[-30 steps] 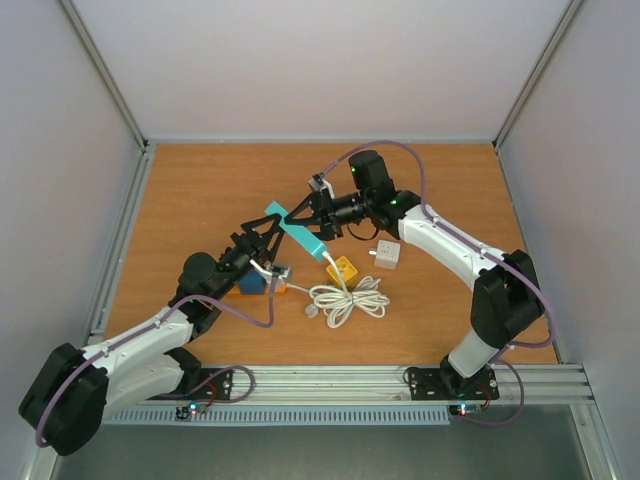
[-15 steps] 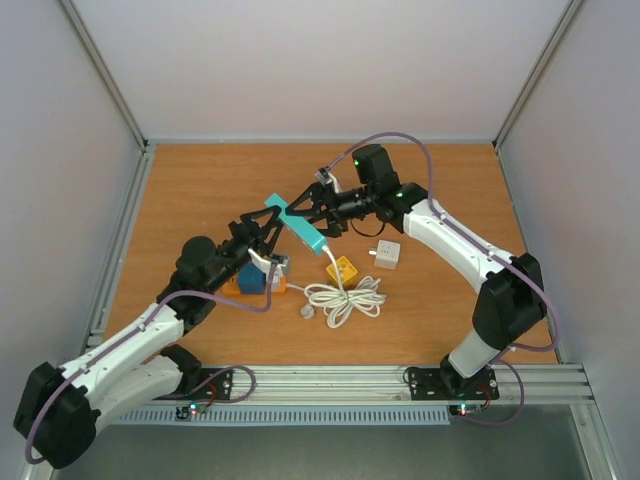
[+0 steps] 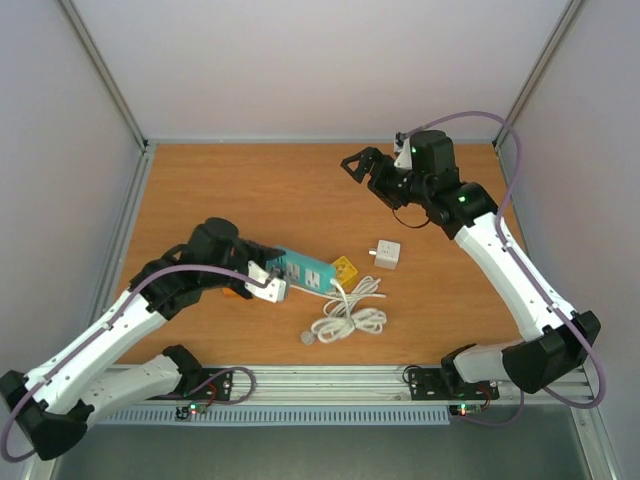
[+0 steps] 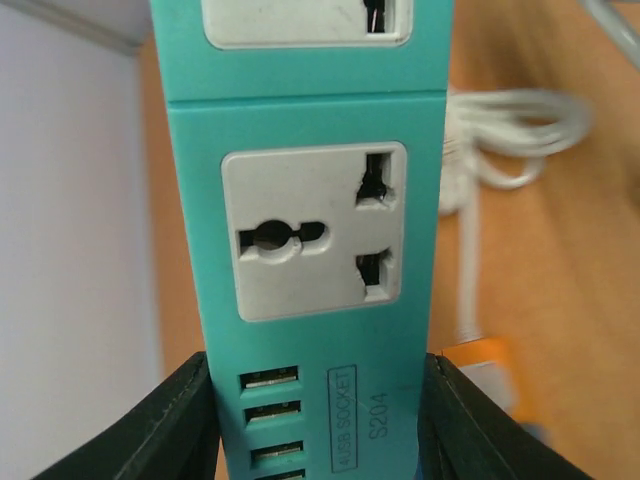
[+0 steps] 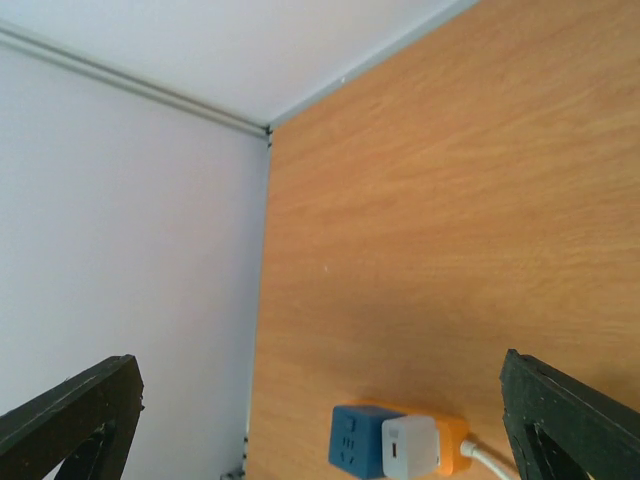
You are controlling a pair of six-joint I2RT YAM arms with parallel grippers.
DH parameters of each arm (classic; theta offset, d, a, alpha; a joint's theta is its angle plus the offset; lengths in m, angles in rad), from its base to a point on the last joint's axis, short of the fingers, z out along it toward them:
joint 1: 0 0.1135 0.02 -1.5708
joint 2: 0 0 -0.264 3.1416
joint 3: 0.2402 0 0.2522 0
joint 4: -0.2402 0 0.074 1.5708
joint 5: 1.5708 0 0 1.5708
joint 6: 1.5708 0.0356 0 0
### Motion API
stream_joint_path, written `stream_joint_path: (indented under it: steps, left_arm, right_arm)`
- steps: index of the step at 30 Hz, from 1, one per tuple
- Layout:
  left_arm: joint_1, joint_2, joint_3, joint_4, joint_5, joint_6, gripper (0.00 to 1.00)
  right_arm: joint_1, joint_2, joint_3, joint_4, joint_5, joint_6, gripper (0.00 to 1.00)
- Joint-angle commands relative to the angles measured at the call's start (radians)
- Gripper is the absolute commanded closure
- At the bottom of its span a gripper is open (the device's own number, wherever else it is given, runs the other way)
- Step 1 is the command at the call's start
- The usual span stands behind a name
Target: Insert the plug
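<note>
- The teal power strip (image 3: 310, 270) is being held at its left end by the L gripper (image 3: 278, 268), a bit left of the middle of the top pic.
- It is being kept high over the brown table (image 3: 200, 190), not touching it.
- In the L wrist pic the strip is being squeezed from both sides by the black fingers (image 4: 165, 425) at the bottom edge, so the L pincer is being kept narrow, tight on the strip.
- A gray socket (image 4: 313, 230) is being shown mid-pic there, w/ small USB holes (image 4: 270, 380) just below it.
- The white plug (image 3: 387, 254) is being left on the table, right of the middle of the top pic, near the strip's right end but apart from it.
- A yellow block (image 3: 343, 268) is being seen btwn strip and plug, just beside the strip.
- The white cord (image 3: 345, 312) is being left in a loose bundle below the strip, lower middle of the pic.
- The R gripper (image 3: 358, 165) is being held in the upper middle of the top pic, well apart from plug and strip.
- In the R wrist pic its fingers (image 5: 70, 420) are being shown in the two bottom corners, so the R pincer is being kept very wide, w/ table, two cubes and an orange piece in view btwn.
- A blue cube (image 5: 355, 440), a white cube (image 5: 412, 447) and an orange piece (image 5: 452, 440) are being seen touching, side by side, at the bottom middle of that pic.
</note>
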Motion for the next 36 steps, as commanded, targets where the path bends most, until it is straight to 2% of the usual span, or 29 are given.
stream_joint_path:
  steps: [1, 6, 11, 13, 16, 18, 27, 34, 35, 36]
  left_arm:
    - [-0.115, 0.059, 0.04, -0.207, 0.069, -0.197, 0.99]
    - [-0.192, 0.208, 0.096, -0.169, 0.012, -0.406, 0.99]
    - [-0.18, 0.379, 0.269, -0.111, -0.186, -0.583, 0.99]
    - [-0.162, 0.426, 0.34, -0.085, -0.224, -0.653, 0.99]
    - [-0.15, 0.48, 0.416, -0.076, -0.22, -0.739, 0.99]
    - [-0.157, 0.496, 0.421, -0.115, -0.125, -0.753, 0.99]
    - [-0.331, 0.448, 0.259, -0.192, 0.065, -0.763, 0.99]
    - [-0.345, 0.436, 0.081, -0.131, 0.03, -0.771, 0.99]
    - [-0.346, 0.428, 0.039, -0.12, 0.025, -0.757, 0.98]
    - [-0.346, 0.419, -0.001, -0.105, 0.011, -0.732, 0.86]
  right_arm:
    - [-0.003, 0.002, 0.016, -0.061, 0.123, -0.018, 0.02]
    - [-0.004, -0.011, 0.01, -0.07, 0.191, -0.008, 0.01]
    - [-0.006, -0.072, -0.004, -0.049, 0.27, 0.003, 0.01]
    - [-0.007, -0.099, -0.012, -0.041, 0.286, 0.005, 0.01]
    - [-0.006, -0.137, -0.03, -0.027, 0.276, 0.001, 0.01]
    - [-0.006, -0.155, -0.037, -0.027, 0.258, -0.005, 0.02]
    - [-0.015, -0.143, -0.038, -0.074, 0.276, -0.007, 0.01]
    - [-0.015, -0.166, -0.099, -0.041, 0.246, -0.006, 0.02]
    - [-0.015, -0.168, -0.112, -0.037, 0.241, -0.009, 0.03]
    - [-0.015, -0.176, -0.127, -0.028, 0.232, -0.008, 0.04]
